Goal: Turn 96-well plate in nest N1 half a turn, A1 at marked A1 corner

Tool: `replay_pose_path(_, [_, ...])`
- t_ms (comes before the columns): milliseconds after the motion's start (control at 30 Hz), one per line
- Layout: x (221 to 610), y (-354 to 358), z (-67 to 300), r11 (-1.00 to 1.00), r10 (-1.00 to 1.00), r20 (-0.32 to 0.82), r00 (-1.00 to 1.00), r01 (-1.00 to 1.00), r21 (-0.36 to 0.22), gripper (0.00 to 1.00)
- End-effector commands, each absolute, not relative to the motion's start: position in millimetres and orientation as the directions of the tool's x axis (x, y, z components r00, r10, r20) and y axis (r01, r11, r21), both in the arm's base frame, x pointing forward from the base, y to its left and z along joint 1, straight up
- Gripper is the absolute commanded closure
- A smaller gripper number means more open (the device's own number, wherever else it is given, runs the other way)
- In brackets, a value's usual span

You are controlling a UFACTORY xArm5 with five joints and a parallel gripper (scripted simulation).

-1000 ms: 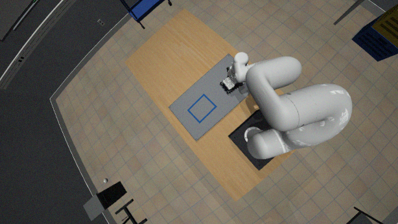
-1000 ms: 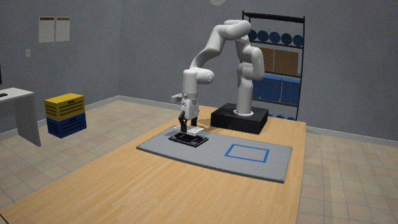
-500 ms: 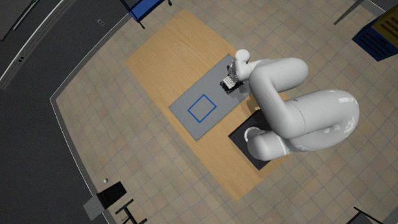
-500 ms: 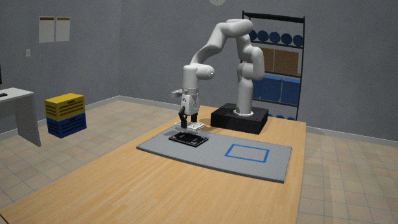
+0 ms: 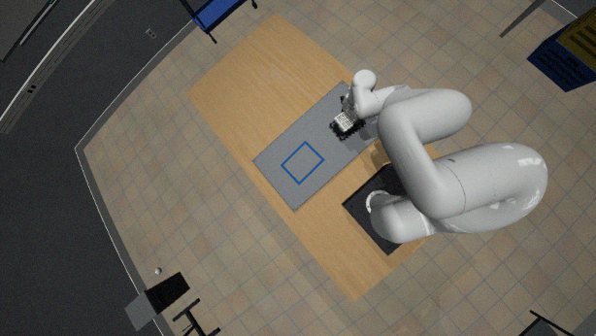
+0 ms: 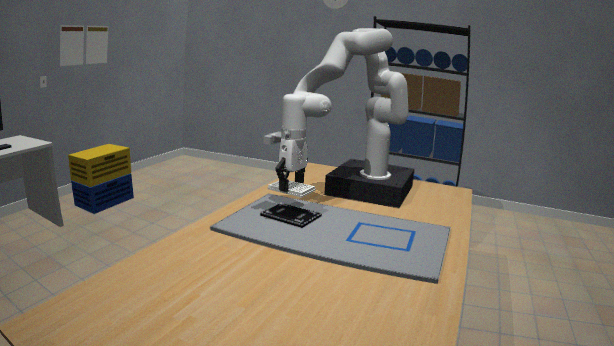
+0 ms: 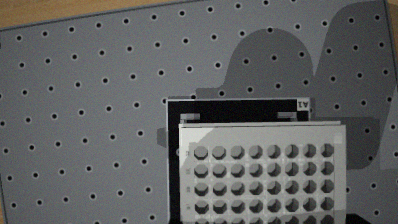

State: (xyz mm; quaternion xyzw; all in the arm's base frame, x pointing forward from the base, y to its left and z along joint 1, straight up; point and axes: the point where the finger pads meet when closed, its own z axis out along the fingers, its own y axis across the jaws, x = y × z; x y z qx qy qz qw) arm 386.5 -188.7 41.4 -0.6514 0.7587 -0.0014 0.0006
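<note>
Mostly, to begin with, built up on a wide wooden tabletop [image 5: 272, 73] [image 6: 200, 280] [image 7: 100, 10]. Bent high above its far part with a white arm [image 5: 422, 160] [image 6: 345, 50], then angled down towards the far left. Spread across the wood with a grey board [image 5: 311, 126] [image 6: 240, 230] [image 7: 75, 140], dotted with small dark holes. Propped at the far side, under the arm's foot, by a black block [image 5: 359, 201] [image 6: 360, 187]. Marked on the right part of the board with a blue rectangle [image 5: 290, 175] [image 6: 378, 245]. Fitted on the left part of the board with a black plate nest [image 5: 340, 136] [image 6: 290, 215] [image 7: 225, 107]. Clamped on the white 96-well plate [image 5: 345, 121] [image 6: 302, 188] [image 7: 265, 135] with the claw [image 5: 347, 117] [image 6: 292, 185] [image 7: 267, 219], fingers on opposite sides. Held up in the air above the nest, apart from it and roughly level. Overlapped with much of the nest in the wrist view, yet offset from its outline. Printed on an exposed nest corner with a tiny A1 label [image 7: 303, 104], upside down in that view. Impossible to tell which plate corner is cut off.
</note>
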Motion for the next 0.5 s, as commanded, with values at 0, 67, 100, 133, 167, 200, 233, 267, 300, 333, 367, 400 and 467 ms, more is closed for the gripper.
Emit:
replay_pose_path(0, [387.3,-189.1,43.3,0.151,-0.988,0.002,-0.151,-0.988,-0.005,1.0])
replay_pose_path(67, [387.3,-189.1,43.3,0.151,-0.988,0.002,-0.151,-0.988,-0.005,1.0])
replay_pose_path(100, [387.3,-189.1,43.4,0.151,-0.988,0.002,-0.151,-0.988,-0.005,1.0])
replay_pose_path(133, [387.3,-189.1,43.4,0.151,-0.988,0.002,-0.151,-0.988,-0.005,1.0])
replay_pose_path(167, [387.3,-189.1,43.4,0.151,-0.988,0.002,-0.151,-0.988,-0.005,1.0])
replay_pose_path(200, [387.3,-189.1,43.4,0.151,-0.988,0.002,-0.151,-0.988,-0.005,1.0])
replay_pose_path(233, [387.3,-189.1,43.4,0.151,-0.988,0.002,-0.151,-0.988,-0.005,1.0])
replay_pose_path(267, [387.3,-189.1,43.4,0.151,-0.988,0.002,-0.151,-0.988,-0.005,1.0])
replay_pose_path(300, [387.3,-189.1,43.4,0.151,-0.988,0.002,-0.151,-0.988,-0.005,1.0])
replay_pose_path(333, [387.5,-185.8,43.2,0.118,-0.993,0.002,-0.118,-0.993,-0.005,1.0])
replay_pose_path(367, [387.8,-182.4,43.1,0.085,-0.996,0.002,-0.085,-0.996,-0.005,1.0])
replay_pose_path(400, [388.0,-179.1,42.9,0.052,-0.999,0.002,-0.052,-0.999,-0.005,1.0])
replay_pose_path(467, [388.4,-172.4,42.7,-0.015,-1.0,0.002,0.015,-1.0,-0.005,1.0])
